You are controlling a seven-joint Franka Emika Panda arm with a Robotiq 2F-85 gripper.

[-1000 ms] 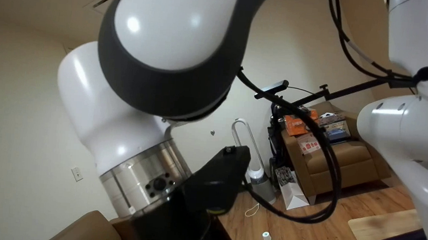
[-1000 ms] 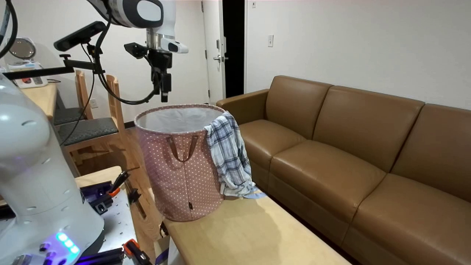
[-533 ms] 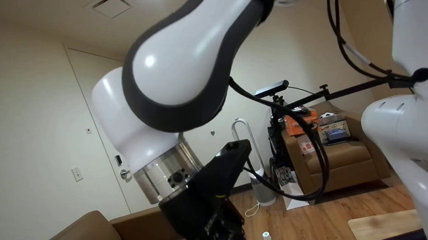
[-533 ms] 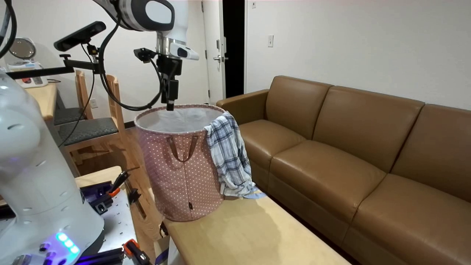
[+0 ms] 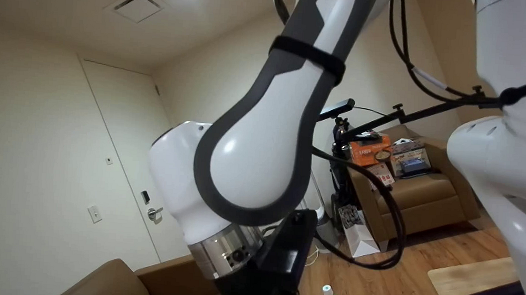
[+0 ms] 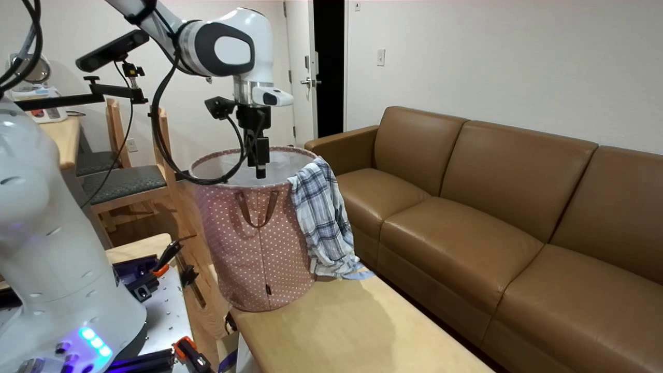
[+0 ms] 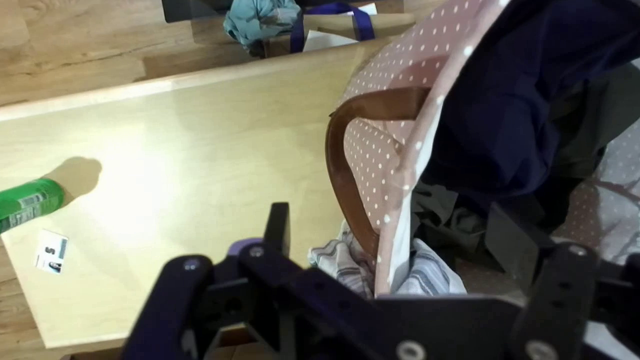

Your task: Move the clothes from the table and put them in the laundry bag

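One plaid garment (image 6: 322, 220), slung over the edge of the laundry bag (image 6: 241, 254), seems left to stow, dark clothing (image 7: 500, 115) already inside, the gripper (image 7: 389, 222) hovering, spread wide, holding nothing.

In an exterior view we have the laundry bag (image 6: 254, 248) on the counter (image 6: 357, 331), the sofa (image 6: 456, 207) to its right, chairs (image 6: 127, 181) to its left, and a garment (image 6: 322, 220) over its right rim. In the wrist view we find clothes (image 7: 500, 115) inside the bag and, left of it, a bottle (image 7: 32, 202) and card (image 7: 51, 251) on the counter.
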